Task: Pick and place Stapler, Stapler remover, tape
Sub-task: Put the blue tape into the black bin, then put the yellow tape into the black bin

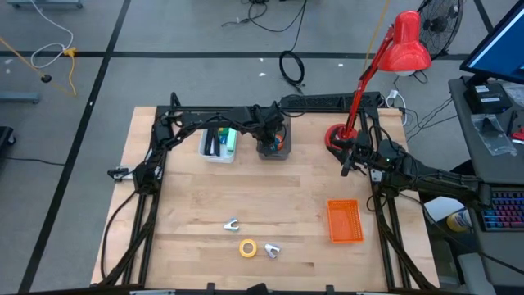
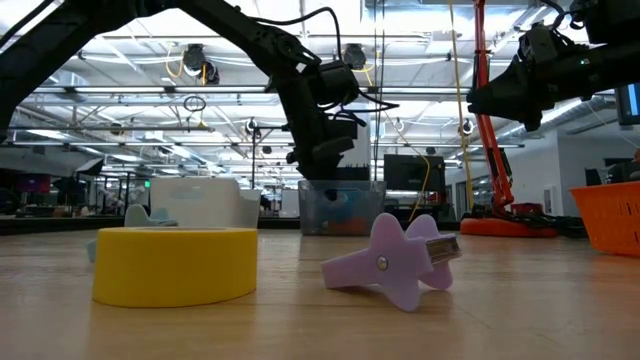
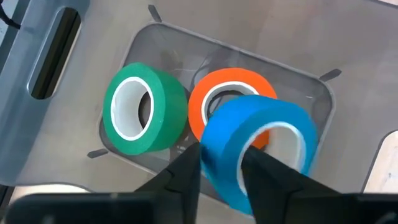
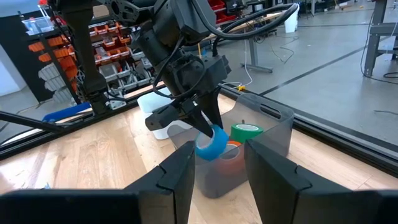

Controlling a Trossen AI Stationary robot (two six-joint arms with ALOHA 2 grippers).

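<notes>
High view: From above, I had the left gripper (image 1: 272,135) reached across the back of the table (image 1: 188,213) and poised over the grey bin (image 1: 274,148), next to the white tray (image 1: 218,145). The right gripper (image 1: 350,161) waited near the red lamp's base (image 1: 336,135). The yellow tape roll (image 1: 248,247) and two claw-shaped staple removers (image 1: 232,224) lay on the front boards, well apart from the bin, and the orange basket (image 1: 345,221) sat to the right.

Low view: At table height, the yellow roll (image 2: 175,264) and a lilac staple remover (image 2: 397,260) filled the foreground. I judged both were left to collect. No stapler showed in any view.

Left wrist view: My left fingers (image 3: 180,180) straddled the wall of the blue tape roll (image 3: 261,146), one outside it and one in its hole. The roll hung tilted over the orange roll (image 3: 231,93), which lay beside the green roll (image 3: 144,107) in the bin. I could not tell whether the pinch was firm or loosening. I took this as the drop-off point for the tape.

Right wrist view: The right fingers (image 4: 180,177) stood apart and held nothing. Past them, the blue roll (image 4: 211,143) sat at the left gripper's tip, already lowered into the bin.
</notes>
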